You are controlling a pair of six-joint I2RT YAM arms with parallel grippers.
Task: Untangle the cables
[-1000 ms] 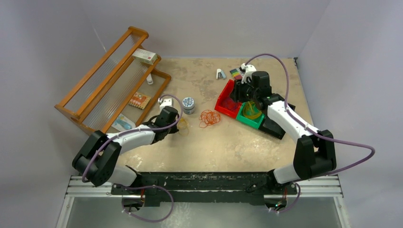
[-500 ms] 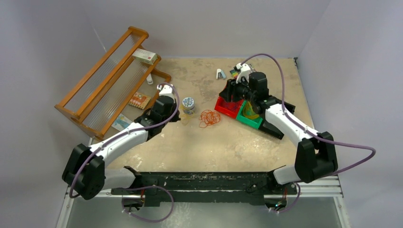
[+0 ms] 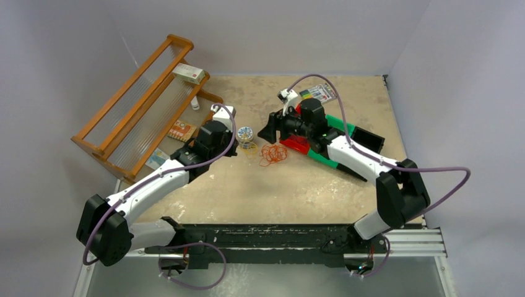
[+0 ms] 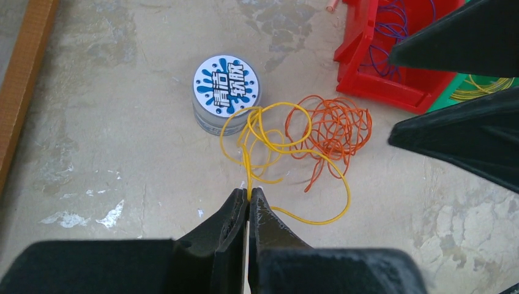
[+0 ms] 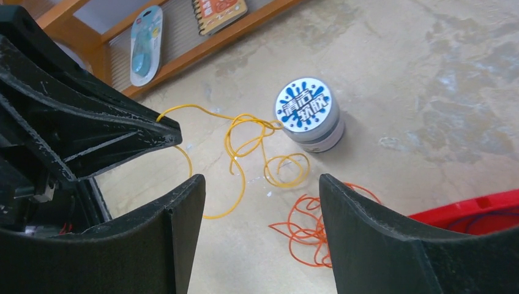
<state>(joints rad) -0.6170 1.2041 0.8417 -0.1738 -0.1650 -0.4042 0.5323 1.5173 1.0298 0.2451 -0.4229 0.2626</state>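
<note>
My left gripper (image 4: 249, 195) is shut on a yellow cable (image 4: 269, 144), pinching one strand at the fingertips. The cable's loops hang in the air near a round tin (image 4: 226, 86). An orange cable (image 4: 333, 125) lies in a tangle just right of the yellow one, and their loops overlap. My right gripper (image 5: 260, 184) is open and empty, hovering over both cables. In the top view the left gripper (image 3: 237, 147) and right gripper (image 3: 267, 131) face each other across the yellow cable (image 3: 249, 147) and the orange cable (image 3: 273, 154). No dark red cable shows.
A red bin (image 4: 392, 79) holding purple strands and a green bin (image 4: 483, 86) holding yellow strands stand right of the cables. A wooden rack (image 3: 142, 105) with small packets stands at the left. The tin (image 3: 245, 132) sits beside the yellow loops.
My right gripper has swung left from over the bins to above the cables. My left arm has risen, lifting the yellow cable next to the tin and the orange tangle.
</note>
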